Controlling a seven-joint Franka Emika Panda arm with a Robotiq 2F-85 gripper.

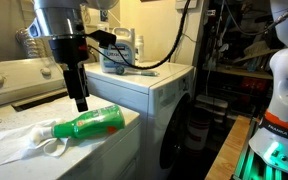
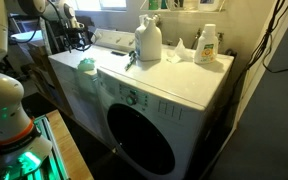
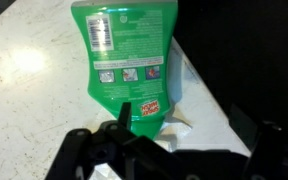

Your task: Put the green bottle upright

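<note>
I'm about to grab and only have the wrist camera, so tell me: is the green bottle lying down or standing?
Observer: Lying down. In an exterior view the green bottle is on its side, with its narrow end toward a crumpled white cloth.
Operator: How high is the claw over it?
Observer: The claw hangs straight down with its tips just above the bottle's middle. I cannot tell whether they touch.
</note>
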